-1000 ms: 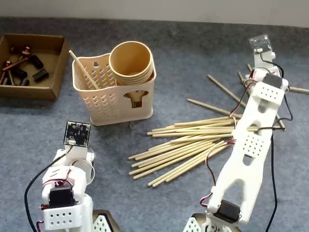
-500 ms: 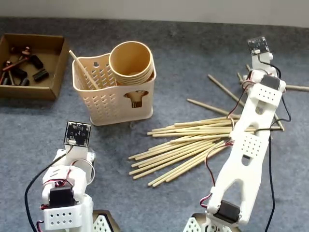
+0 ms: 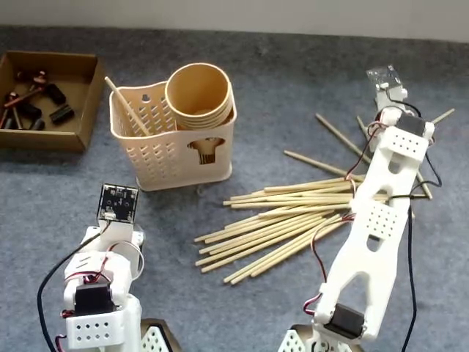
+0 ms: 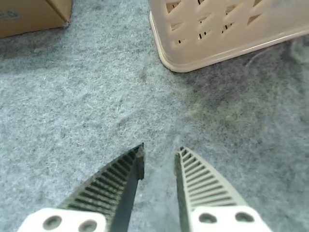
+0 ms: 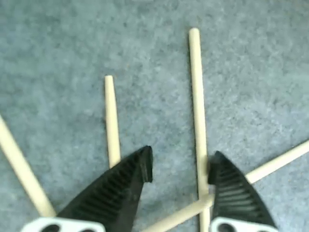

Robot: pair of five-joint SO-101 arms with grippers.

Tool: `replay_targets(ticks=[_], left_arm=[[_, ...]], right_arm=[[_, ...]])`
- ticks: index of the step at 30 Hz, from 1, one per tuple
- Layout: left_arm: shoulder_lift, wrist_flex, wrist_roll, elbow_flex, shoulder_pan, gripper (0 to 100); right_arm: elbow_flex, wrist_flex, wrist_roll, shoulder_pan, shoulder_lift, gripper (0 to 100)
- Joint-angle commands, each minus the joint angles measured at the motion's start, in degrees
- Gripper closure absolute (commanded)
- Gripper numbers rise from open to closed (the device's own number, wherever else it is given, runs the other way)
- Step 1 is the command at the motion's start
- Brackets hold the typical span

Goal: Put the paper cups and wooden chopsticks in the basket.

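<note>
We work on the chopsticks point(image 3: 286, 220).
Our right tool point(image 5: 181, 159), released, hangs over stray chopsticks point(image 5: 195, 96) three o'clock from the basket point(image 3: 168, 161); next, clench one.

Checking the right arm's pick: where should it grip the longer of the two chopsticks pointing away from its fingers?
Take the longer chopstick on its bare shaft, beyond where another chopstick crosses it, from straight above, with the right gripper fingers astride it. It lies flat on the carpet and is thin, so only a pinch across its width likely holds.
</note>
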Motion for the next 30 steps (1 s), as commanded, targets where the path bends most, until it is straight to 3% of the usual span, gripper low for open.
replay_targets(ticks=[1,8,12,30], left_arm=[[-0.48,-1.32,-0.44,0.4,0.92,89],[-0.48,-1.32,-0.44,0.4,1.1,89],[-0.48,-1.32,-0.44,0.4,1.1,89],[-0.48,-1.58,-0.44,0.4,1.1,89]], right_arm=[[-0.48,4.44,0.88,-0.48,0.31,96.9],[-12.18,17.63,0.79,-2.42,-0.84,99.3],[-11.82,23.43,0.53,-3.38,-5.05,99.3],[-11.56,24.22,-7.38,-7.25,-17.71,99.3]])
